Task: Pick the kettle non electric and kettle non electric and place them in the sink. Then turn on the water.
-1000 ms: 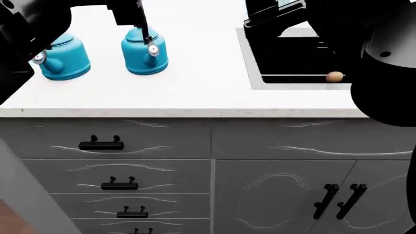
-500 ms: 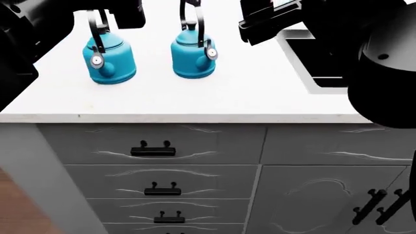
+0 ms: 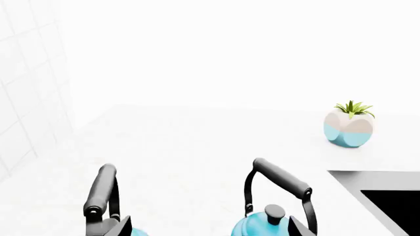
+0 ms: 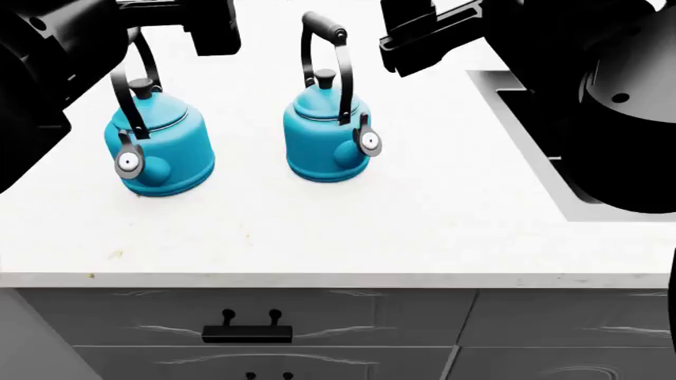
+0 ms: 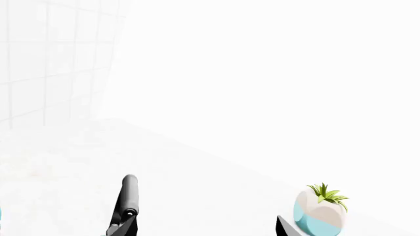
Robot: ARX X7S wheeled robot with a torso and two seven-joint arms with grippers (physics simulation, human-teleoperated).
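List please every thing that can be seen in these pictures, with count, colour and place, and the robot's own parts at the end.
kettles: two, turquoise with black handles and lid knobs, upright on the white counter, one at left, one nearer the middle, apart from each other
counter: one, white, under both kettles
sink: one, black basin with steel rim, right of the kettles, mostly hidden by the right arm
plant pot: one, pale teal and beige with a green plant, on the counter behind the sink
drawers: grey fronts with black handles, below the counter
wall tiles: white, behind the counter
left arm: black, above the left kettle; pincer state unclear
right arm: black, gripper near the right kettle; pincer state unclear
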